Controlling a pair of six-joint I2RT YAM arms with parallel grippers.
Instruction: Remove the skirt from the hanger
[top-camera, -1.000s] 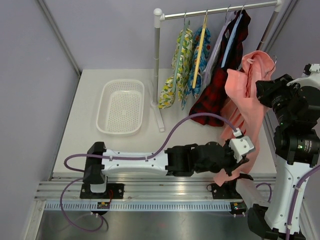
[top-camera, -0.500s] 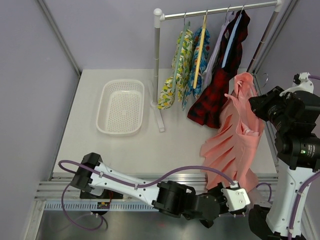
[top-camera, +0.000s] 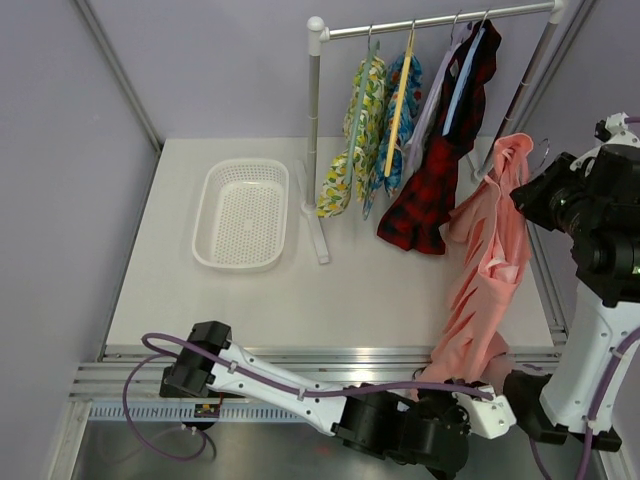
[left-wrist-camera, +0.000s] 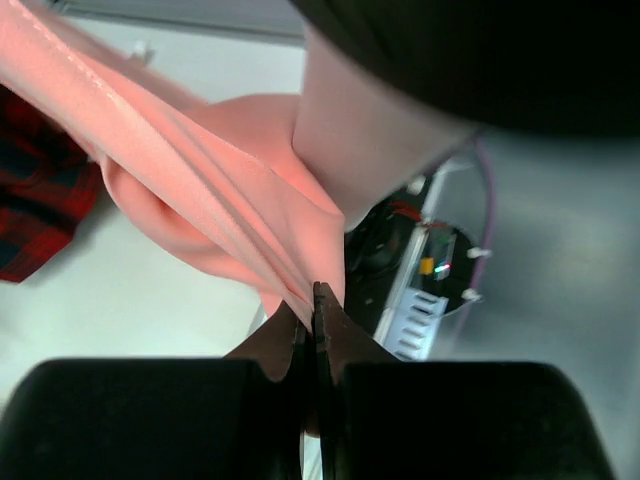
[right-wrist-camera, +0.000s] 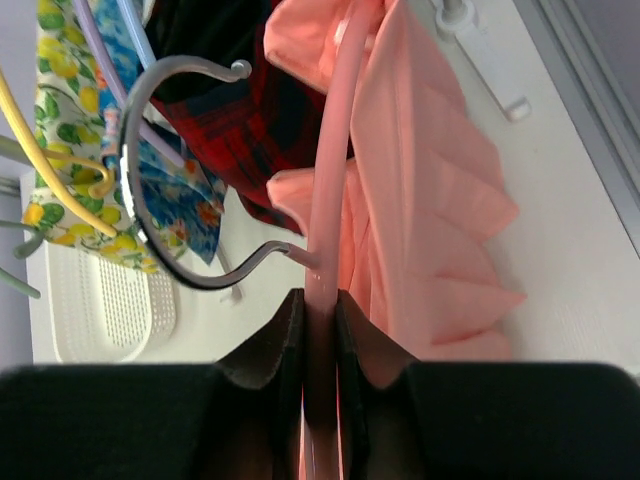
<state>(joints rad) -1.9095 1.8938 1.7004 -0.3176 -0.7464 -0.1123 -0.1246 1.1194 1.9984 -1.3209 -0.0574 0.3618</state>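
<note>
Now the left hand (left-wrist-camera: 312, 302) has pulled the skirt (top-camera: 490, 262) taut.

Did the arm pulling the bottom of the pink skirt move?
Yes. In the top view the left gripper, shut on the skirt's bottom edge, has pulled back toward the robot, from over the table to the near side of the metal rail.

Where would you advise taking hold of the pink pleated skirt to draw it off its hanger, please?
Grip the gathered lower hem, coming from below on the near side. The skirt hangs stretched down from the hanger, which the right hand holds up, so its pleats bunch there into a narrow fold that a hand can pinch; the left hand is shut on it.
</note>
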